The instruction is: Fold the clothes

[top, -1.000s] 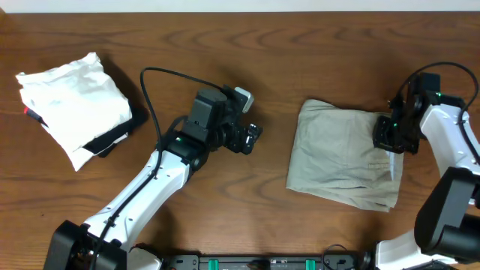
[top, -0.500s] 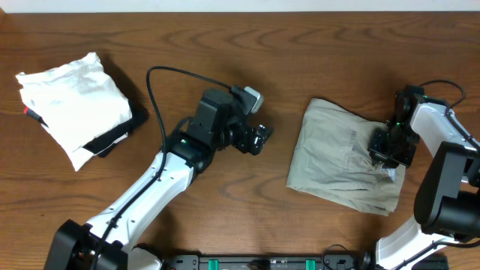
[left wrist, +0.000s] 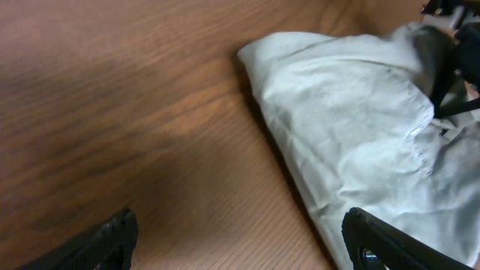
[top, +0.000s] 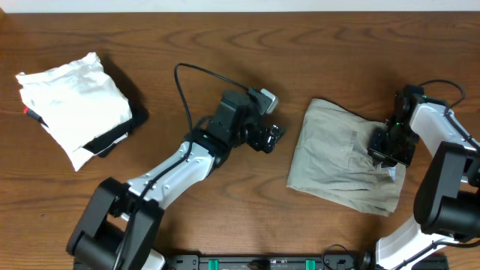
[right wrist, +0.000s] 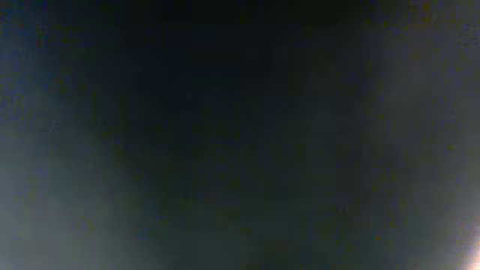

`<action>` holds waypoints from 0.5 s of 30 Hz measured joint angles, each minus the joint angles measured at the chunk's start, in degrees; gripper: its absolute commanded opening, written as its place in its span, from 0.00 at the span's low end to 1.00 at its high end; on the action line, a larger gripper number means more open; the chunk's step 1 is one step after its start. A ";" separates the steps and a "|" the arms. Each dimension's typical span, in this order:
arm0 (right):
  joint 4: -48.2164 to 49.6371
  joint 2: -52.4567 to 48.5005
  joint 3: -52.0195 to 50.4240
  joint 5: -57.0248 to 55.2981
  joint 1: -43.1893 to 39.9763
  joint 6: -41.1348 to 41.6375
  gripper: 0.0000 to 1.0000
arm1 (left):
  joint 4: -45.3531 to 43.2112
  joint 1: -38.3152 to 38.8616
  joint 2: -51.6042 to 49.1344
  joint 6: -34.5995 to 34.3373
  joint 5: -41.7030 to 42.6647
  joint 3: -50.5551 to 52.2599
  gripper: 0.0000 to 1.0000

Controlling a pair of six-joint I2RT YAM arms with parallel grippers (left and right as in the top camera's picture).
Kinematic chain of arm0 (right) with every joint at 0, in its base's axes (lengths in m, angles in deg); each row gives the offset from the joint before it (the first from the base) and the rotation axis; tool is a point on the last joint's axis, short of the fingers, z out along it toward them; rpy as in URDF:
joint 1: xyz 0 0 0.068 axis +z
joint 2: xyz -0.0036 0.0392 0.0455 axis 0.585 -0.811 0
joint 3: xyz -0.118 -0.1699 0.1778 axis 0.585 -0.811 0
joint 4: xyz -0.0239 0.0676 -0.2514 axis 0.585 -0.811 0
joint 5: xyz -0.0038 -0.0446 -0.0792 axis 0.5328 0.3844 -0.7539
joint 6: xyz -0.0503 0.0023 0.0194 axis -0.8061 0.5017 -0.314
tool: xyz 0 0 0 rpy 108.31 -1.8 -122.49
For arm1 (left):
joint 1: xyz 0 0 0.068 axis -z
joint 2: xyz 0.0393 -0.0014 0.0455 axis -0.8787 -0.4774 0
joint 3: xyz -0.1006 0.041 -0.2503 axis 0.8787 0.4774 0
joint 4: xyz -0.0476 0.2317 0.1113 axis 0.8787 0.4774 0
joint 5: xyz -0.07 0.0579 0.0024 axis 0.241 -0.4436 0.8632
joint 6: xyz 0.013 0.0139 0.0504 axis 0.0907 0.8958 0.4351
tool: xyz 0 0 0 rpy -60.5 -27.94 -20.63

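The greyish-khaki garment [top: 337, 161] lies folded in a rough rectangle on the right of the wooden table. It also fills the right side of the left wrist view [left wrist: 352, 112]. My left gripper [top: 274, 139] is open and empty, just left of the garment's left edge; in the left wrist view its fingers [left wrist: 240, 244] straddle bare wood and the cloth edge. My right gripper [top: 390, 146] is down on the garment's right part. The right wrist view is dark, so its jaws are hidden.
A white folded garment [top: 71, 105] lies at the far left on top of a black folded cloth [top: 120, 135]. Bare wooden table [top: 225, 60] runs between the two piles. The left arm's cable [top: 187, 82] loops above the table.
My left gripper has moved right, up to the garment's left edge. My right gripper shifted down onto the garment and is still moving.
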State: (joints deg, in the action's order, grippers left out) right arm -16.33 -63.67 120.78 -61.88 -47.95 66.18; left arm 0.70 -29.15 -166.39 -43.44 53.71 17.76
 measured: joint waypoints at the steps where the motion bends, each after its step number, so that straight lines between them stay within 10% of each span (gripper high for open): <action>1: 0.57 0.00 0.00 -0.11 0.72 -0.52 0.10 | 0.13 -0.11 -0.09 0.02 0.00 0.00 0.89; 15: 9.81 0.15 0.04 2.34 21.24 -1.27 0.08 | 2.05 -5.97 -0.09 0.00 0.00 0.00 0.89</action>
State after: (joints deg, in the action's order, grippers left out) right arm -6.52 -63.52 120.83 -59.54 -26.70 64.91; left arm 2.76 -35.11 -166.48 -43.44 53.71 17.76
